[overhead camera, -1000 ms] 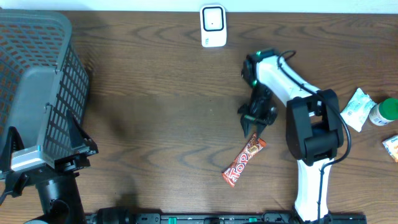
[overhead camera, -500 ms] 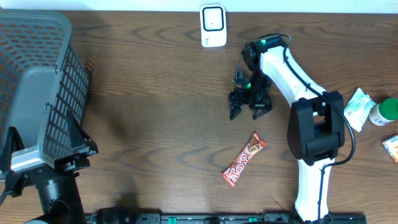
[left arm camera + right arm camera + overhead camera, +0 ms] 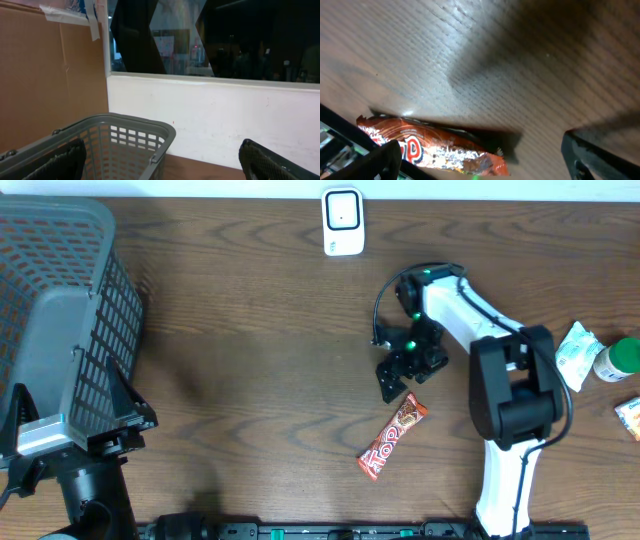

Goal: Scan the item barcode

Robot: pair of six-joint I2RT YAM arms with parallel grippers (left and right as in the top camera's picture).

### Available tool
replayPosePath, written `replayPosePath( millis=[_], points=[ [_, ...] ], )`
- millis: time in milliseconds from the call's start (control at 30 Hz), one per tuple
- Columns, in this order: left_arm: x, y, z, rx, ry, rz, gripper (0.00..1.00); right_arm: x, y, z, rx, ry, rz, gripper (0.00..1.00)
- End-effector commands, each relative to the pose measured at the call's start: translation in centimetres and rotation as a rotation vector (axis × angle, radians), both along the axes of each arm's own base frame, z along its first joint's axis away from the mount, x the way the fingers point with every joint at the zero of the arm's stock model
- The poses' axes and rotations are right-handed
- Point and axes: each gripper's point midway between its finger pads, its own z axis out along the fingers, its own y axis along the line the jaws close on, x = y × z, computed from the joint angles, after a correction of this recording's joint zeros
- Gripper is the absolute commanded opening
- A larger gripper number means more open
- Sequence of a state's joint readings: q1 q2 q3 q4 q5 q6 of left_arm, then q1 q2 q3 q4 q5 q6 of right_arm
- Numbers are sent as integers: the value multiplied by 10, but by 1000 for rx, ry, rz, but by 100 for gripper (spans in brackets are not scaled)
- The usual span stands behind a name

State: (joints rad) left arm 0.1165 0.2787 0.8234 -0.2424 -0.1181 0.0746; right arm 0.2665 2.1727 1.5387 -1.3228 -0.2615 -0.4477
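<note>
The item is a red-orange candy bar (image 3: 393, 438) lying flat and diagonal on the brown table. In the right wrist view the candy bar (image 3: 435, 150) lies below and between the spread fingers. My right gripper (image 3: 405, 378) hovers open just behind the bar's upper end, holding nothing. The white barcode scanner (image 3: 342, 220) stands at the table's far edge. My left gripper (image 3: 160, 170) is open and empty, facing the grey basket (image 3: 125, 135) and the wall. No barcode is visible on the bar.
A large grey basket (image 3: 60, 300) fills the left side, with the left arm (image 3: 80, 440) parked in front of it. At the right edge lie a white packet (image 3: 575, 355), a green-capped bottle (image 3: 620, 358) and an orange packet (image 3: 630, 415).
The right gripper has opened wide. It swung back toward the scanner, then returned close to the bar's upper end. The bar and the left arm have not moved.
</note>
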Motion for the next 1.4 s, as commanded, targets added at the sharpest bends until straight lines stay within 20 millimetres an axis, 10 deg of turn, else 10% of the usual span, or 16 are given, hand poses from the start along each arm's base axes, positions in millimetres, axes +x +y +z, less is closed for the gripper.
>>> replayPosePath(
  millis=[0, 533, 800, 867, 1200, 1300, 1333, 1367],
  points=[
    [-2, 0, 0, -7, -11, -2, 98, -26, 8, -28, 134, 78, 74, 98],
    [-2, 0, 0, -7, -11, -2, 98, -89, 9, -51, 179, 212, 102, 72],
    [-2, 0, 0, -6, -10, -2, 98, -95, 2, -59, 151, 212, 118, 37],
    [-2, 0, 0, -6, -10, -2, 98, -94, 1, -60, 148, 206, 119, 1],
    [-2, 0, 0, -6, -10, -2, 98, -79, 22, -52, 213, 187, 31, 1],
    [-2, 0, 0, -7, -11, -2, 98, -68, 30, -34, 238, 200, 16, 3],
    [-2, 0, 0, -7, -11, -2, 98, -64, 30, -28, 233, 203, 18, 34],
    [-2, 0, 0, -7, -11, -2, 98, -61, 29, -24, 222, 201, 24, 99]
  ],
)
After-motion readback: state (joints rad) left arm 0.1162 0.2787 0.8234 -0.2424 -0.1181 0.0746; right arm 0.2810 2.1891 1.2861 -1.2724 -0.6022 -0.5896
